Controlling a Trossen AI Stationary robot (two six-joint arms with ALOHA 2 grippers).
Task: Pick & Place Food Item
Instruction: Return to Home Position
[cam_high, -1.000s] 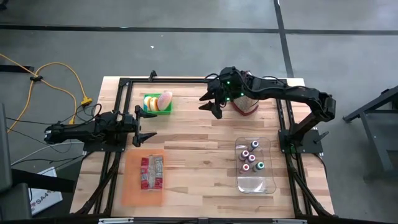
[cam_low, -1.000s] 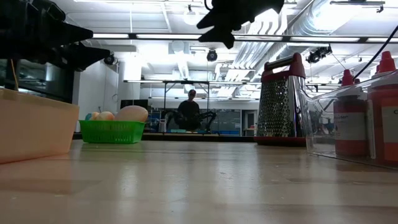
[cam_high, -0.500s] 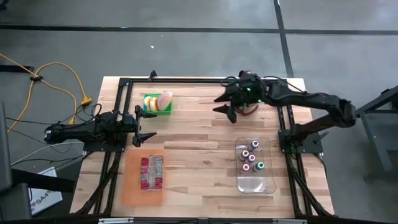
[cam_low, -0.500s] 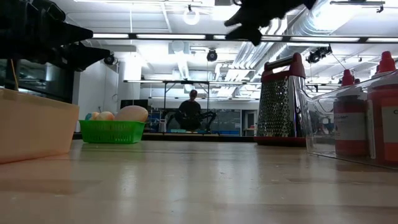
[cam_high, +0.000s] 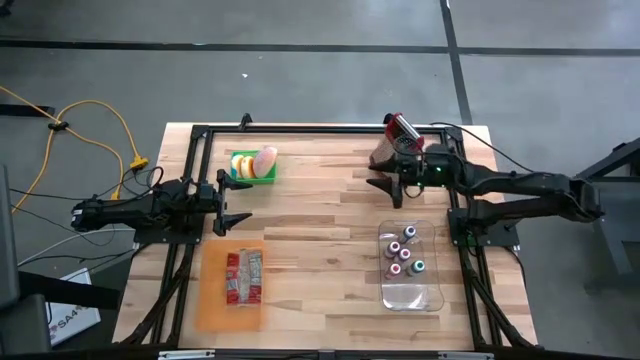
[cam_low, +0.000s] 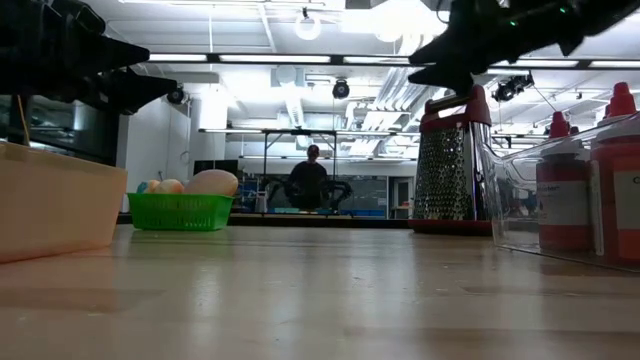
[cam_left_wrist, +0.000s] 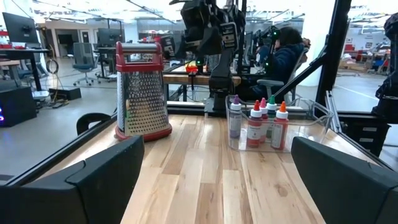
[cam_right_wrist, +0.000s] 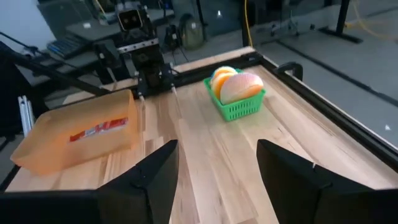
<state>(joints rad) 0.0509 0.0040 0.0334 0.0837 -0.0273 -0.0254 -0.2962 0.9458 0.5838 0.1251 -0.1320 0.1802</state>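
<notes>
Right gripper is hanging above the table on its far right side, just beside the grater and on the near side of it. Its two fingers are standing well apart in the right wrist view, with only bare wood showing between them. In the low view it is showing high up, over the top of the grater.

Left gripper is sitting at the left edge of the table, pointing across it towards the right side. Its fingers are likewise spread wide, with nothing between them.

Pink donut is lying in the green basket, on top and leaning against a yellow-orange donut behind it. The basket is standing at the far left of the table, well apart from the right gripper and near the left one. More rounded pieces are showing above its rim in the low view, but their colours are hard to tell there.

Orange tray is resting at the near left, holding a red and white packet. Clear bin is sitting at the near right, with several capped bottles standing upright inside.

A person is sitting in the room beyond the table, far from both arms
</notes>
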